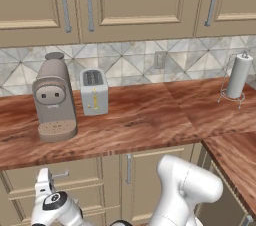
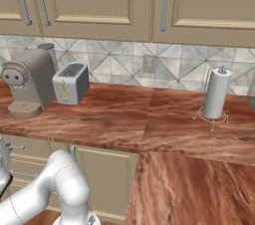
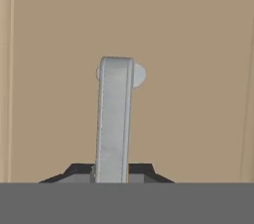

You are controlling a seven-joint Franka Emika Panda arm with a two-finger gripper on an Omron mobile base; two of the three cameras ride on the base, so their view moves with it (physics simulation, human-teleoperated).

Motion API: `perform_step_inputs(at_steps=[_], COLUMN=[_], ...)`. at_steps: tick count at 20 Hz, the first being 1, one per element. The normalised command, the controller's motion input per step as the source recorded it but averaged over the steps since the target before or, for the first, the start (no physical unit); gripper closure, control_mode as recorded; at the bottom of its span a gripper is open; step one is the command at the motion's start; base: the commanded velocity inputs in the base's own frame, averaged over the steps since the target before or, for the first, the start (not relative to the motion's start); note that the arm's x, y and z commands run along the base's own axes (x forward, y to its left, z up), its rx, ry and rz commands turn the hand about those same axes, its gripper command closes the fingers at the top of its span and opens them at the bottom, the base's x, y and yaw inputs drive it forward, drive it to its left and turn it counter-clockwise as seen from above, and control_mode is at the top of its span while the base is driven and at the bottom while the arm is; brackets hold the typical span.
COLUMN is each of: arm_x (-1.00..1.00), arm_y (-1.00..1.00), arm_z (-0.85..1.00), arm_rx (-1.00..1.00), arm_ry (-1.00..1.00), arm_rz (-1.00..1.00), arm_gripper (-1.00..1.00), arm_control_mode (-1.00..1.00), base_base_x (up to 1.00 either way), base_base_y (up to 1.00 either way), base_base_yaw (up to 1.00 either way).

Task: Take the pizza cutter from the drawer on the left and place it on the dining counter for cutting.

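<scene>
End effector point(image 3: 113, 176) clamped narrow on the silver bar handle point(image 3: 115, 119) of the drawer point(image 3: 188, 69); dark fingertips point(image 3: 141, 169) sit either side of the bar at the bottom of the hand view, mostly cut off by the frame edge. Drawer front is flat beige, close up, edges barely visible. Cannot tell if the drawer is pulled out at all. Pizza cutter not made out anywhere; drawer inside hidden.

Left base view: arm comes up lower right, big white elbow point(image 1: 185, 185) bent, forearm drops low left, wrist point(image 1: 52, 205) partly cut off at the bottom edge, hand against the top drawer below the desk point(image 1: 140, 120). Handle there is tiny, half hidden by the hand. Right base view: elbow point(image 2: 64, 179) lower left, hand at the far left edge, cropped.

On the desk: coffee machine point(image 1: 54, 97), toaster point(image 1: 94, 91) just beside it, paper towel holder point(image 1: 237, 77) well apart on the right. Upper cabinets point(image 1: 125, 0) cut off at top.
</scene>
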Motion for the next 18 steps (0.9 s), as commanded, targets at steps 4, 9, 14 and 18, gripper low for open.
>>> perform_step_inputs(at_steps=[4,9,14,18], arm_x=[-0.06,-0.56,-0.65,-0.77], arm_y=[0.00,0.01,0.00,0.00], arm_z=[-0.16,-0.40,-0.41,-0.40], arm_rx=[0.00,0.00,0.00,0.00], arm_ry=[0.00,0.09,0.10,0.09], arm_rz=[0.00,0.00,0.00,0.00], arm_gripper=[1.00,1.00,1.00,1.00], arm_control_mode=[-1.00,-1.00,-1.00,-1.00], base_base_x=[0.00,0.00,0.00,0.00], base_base_y=[0.00,0.00,0.00,0.00], base_base_yaw=[0.00,0.00,0.00,0.00])
